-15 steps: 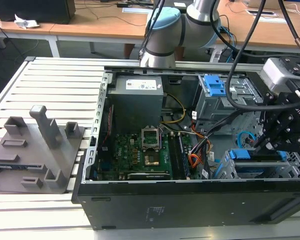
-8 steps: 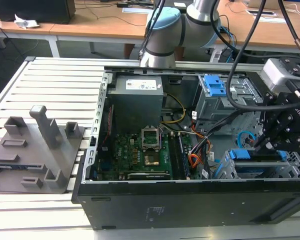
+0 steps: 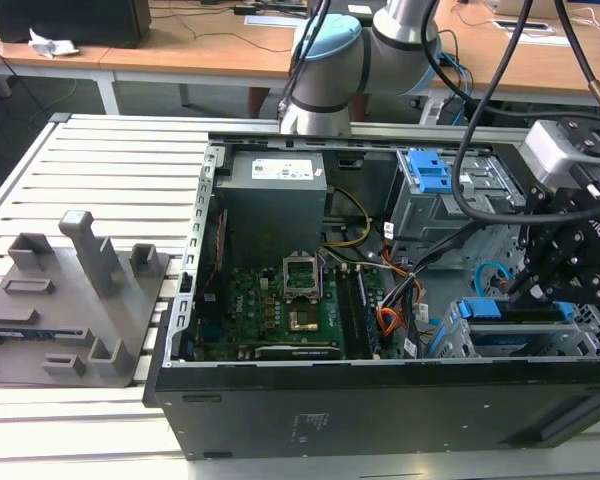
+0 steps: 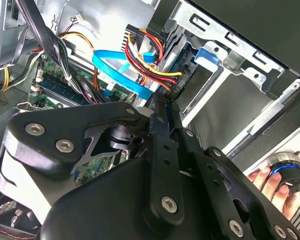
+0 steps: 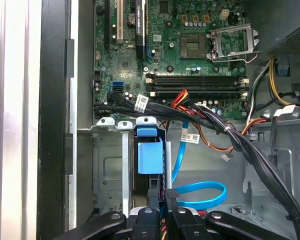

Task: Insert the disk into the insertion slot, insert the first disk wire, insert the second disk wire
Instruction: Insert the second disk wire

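exterior high oblique, wrist views close inside

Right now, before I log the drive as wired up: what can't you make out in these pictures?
- First wrist view: the second disk wire's plug end is hidden behind the gripper.
- First wrist view: the disk presents its blue carrier end; the drive body is hidden inside the insertion slot.
- Exterior view: the gripper covers the disk's connector end.

A slatted white metal table [image 3: 100, 160] carries an open black computer case [image 3: 380, 400] lying on its side. Well away from the arm's tool, toward the exterior view's left, a grey plastic fixture [image 3: 70, 310] with upright posts also rests directly on the slats.
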You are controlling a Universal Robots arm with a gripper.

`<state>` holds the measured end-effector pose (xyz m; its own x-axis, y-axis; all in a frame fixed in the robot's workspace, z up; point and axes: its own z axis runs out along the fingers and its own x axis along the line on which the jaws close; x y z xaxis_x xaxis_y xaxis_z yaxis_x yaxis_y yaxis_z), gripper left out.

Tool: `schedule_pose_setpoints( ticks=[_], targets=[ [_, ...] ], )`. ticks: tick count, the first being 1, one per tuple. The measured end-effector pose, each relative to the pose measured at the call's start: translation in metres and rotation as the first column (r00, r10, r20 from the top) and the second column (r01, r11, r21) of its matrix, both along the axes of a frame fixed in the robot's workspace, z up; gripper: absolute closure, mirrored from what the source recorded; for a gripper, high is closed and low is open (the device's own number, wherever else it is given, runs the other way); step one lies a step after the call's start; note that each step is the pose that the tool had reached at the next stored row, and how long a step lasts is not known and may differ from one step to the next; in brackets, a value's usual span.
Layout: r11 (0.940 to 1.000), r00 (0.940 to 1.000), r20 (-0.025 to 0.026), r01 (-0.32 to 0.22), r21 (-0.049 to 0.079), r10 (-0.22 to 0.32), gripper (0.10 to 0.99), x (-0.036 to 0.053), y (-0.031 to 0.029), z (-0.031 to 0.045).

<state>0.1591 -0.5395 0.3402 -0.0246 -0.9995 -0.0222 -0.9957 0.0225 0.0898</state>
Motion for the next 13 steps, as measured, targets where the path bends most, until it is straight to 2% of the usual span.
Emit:
schedule_pose_setpoints(
  ticks=[9, 11, 12, 13],
  targets=[
    [1.0, 1.0, 0.0, 0.0, 0.003, 0.0, 0.922, 0.0, -0.0012, -0.0035],
    [1.0, 1.0, 0.0, 0.0, 0.003, 0.0, 0.91, 0.0, -0.0012, -0.0037],
    [1.0, 1.0, 0.0001, 0.0, 0.003, 0.0, 0.847, 0.0, -0.0012, -0.0033],
    [1.0, 1.0, 0.0, 0.0, 0.003, 0.0, 0.847, 0.0, -0.0012, -0.0007]
  ],
)
